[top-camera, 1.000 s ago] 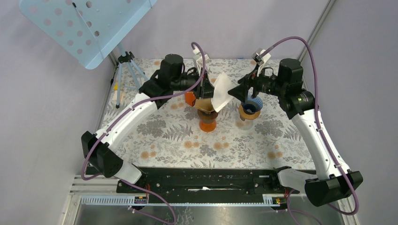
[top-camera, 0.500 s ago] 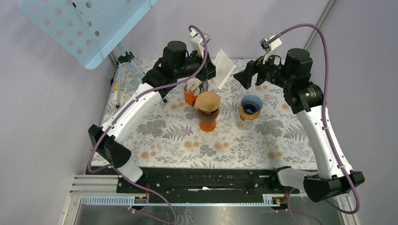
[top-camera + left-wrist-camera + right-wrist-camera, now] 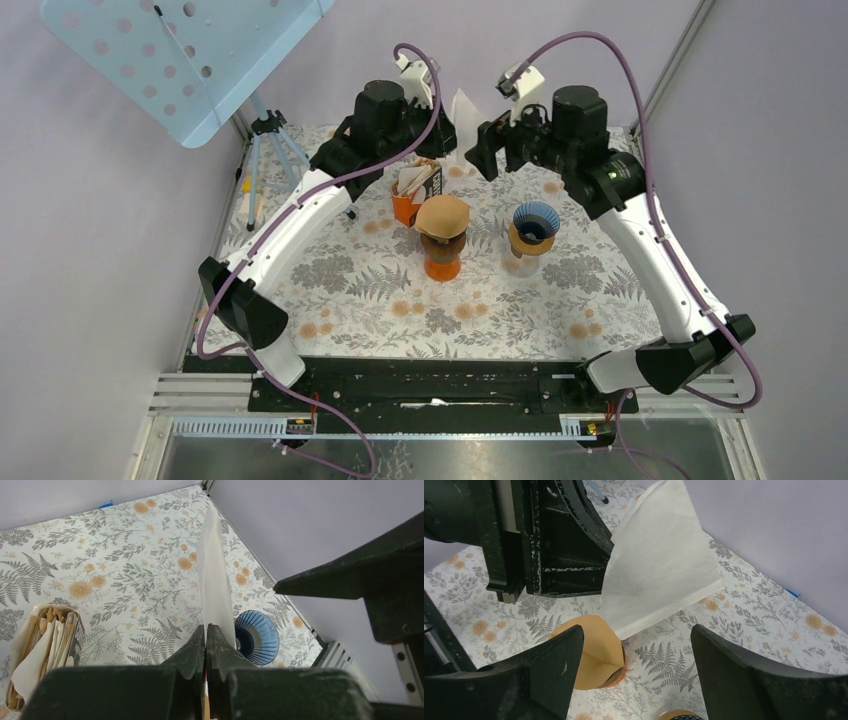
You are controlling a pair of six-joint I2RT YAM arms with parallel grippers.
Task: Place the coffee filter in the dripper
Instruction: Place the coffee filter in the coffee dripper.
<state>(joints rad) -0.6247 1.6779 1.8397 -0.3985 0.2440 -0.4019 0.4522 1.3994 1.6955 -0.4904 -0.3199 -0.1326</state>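
My left gripper (image 3: 447,135) is shut on a white paper coffee filter (image 3: 463,118) and holds it upright, high above the back of the table; it shows edge-on in the left wrist view (image 3: 214,585) and flat in the right wrist view (image 3: 659,560). My right gripper (image 3: 487,150) is open and empty, just right of the filter, its jaws wide apart. The blue ribbed dripper (image 3: 537,224) stands empty on a tan base at centre right, also in the left wrist view (image 3: 257,636). An orange dripper (image 3: 442,240) holds a brown filter (image 3: 594,650).
An orange box of spare filters (image 3: 413,190) stands behind the orange dripper, also in the left wrist view (image 3: 42,650). A small tripod (image 3: 268,150) stands at the back left under a tilted blue perforated panel (image 3: 180,50). Grey walls close in behind and right.
Both arms rose and pulled back from the drippers. My left gripper carried the white filter up and back. My right gripper swung left toward the filter, staying open.
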